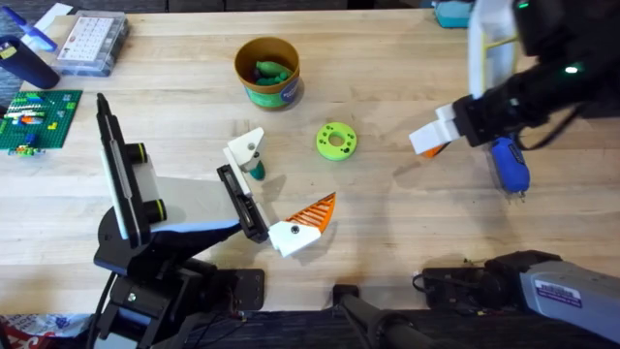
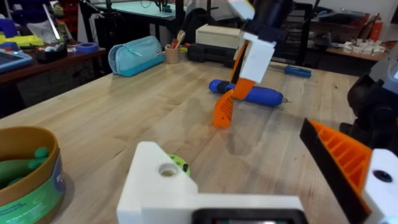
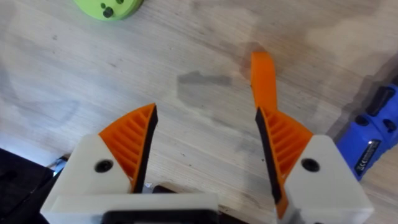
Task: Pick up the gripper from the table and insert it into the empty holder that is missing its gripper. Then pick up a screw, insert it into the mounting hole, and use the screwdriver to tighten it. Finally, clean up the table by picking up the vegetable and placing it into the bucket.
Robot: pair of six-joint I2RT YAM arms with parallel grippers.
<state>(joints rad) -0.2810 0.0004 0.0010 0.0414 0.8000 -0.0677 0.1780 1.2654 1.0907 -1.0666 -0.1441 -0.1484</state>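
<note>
Two spread-fingered grippers hang over the table (image 1: pixel 387 208) — the right gripper (image 1: pixel 433 141) just beside the screwdriver (image 1: pixel 508 165) near the right edge, the left gripper (image 1: pixel 281 189) near the front edge — the bucket (image 1: pixel 267 73) farther back.

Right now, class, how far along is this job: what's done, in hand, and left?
Done: green vegetables lie in the bucket. In hand: nothing; the right hand is open beside the screwdriver, which lies on the table. Left: tightening, apparently; holder and screw cannot be judged.
</note>
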